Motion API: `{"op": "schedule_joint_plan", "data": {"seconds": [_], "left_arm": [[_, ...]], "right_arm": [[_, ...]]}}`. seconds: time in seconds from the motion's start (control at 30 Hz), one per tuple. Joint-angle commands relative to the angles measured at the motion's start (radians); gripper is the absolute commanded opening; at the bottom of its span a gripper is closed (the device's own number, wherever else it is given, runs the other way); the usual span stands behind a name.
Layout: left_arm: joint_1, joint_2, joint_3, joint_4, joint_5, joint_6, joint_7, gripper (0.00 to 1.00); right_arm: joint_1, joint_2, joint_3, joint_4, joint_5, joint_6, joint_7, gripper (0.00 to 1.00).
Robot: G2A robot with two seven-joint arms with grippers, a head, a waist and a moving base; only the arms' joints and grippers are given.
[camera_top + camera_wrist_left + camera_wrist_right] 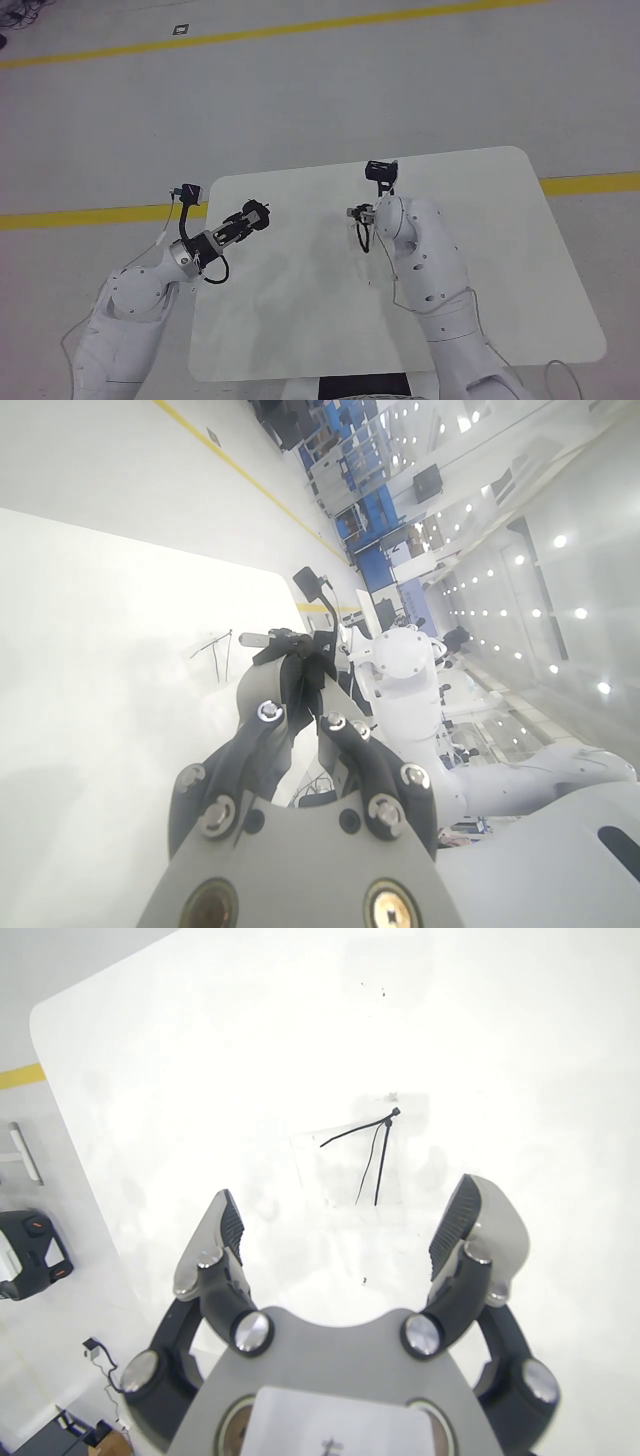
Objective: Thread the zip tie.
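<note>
Zip tie (389, 1119) flat on the white table (150, 1053), not yet picked up.

Left gripper (300, 670): fingertips pressed together and tilted over the table. Cannot tell if anything is pinched between them. The tie lies on the surface well beyond those closed tips. It is black, with thin strands fanning from one head end, two or three, count uncertain. Right gripper (347, 1190): fingers spread wide, ribbed pads (450, 1228) facing each other. It hangs above the table with the tie ahead of its tips, roughly centred on the gap. Judged: the wide spread and centring suit a drop onto the strands. The closed left one stands off, likely to take a free end. Threading looks unstarted. No readable print on tie or pads; the mark on the right base plate (330, 1423) is too blurred.
</note>
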Motion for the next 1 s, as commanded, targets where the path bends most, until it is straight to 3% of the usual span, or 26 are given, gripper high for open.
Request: {"op": "schedule_joint_plan", "data": {"seconds": [0.0,0.2,0.67,0.97], "left_arm": [[0.000,0.000,0.000,0.000,0.000,0.000,0.000,0.00],[0.000,0.000,0.000,0.000,0.000,0.000,0.000,0.00],[0.000,0.000,0.000,0.000,0.000,0.000,0.000,0.00],[0.000,0.000,0.000,0.000,0.000,0.000,0.000,0.00]], "right_arm": [[-0.001,-0.001,-0.014,-0.015,-0.012,0.000,0.024,1.00],[0.015,-0.007,-0.046,0.004,-0.025,0.000,0.068,1.00],[0.125,-0.046,-0.021,0.252,-0.026,0.000,0.026,1.00],[0.164,-0.052,-0.019,0.354,-0.026,0.000,-0.017,1.00]]}}
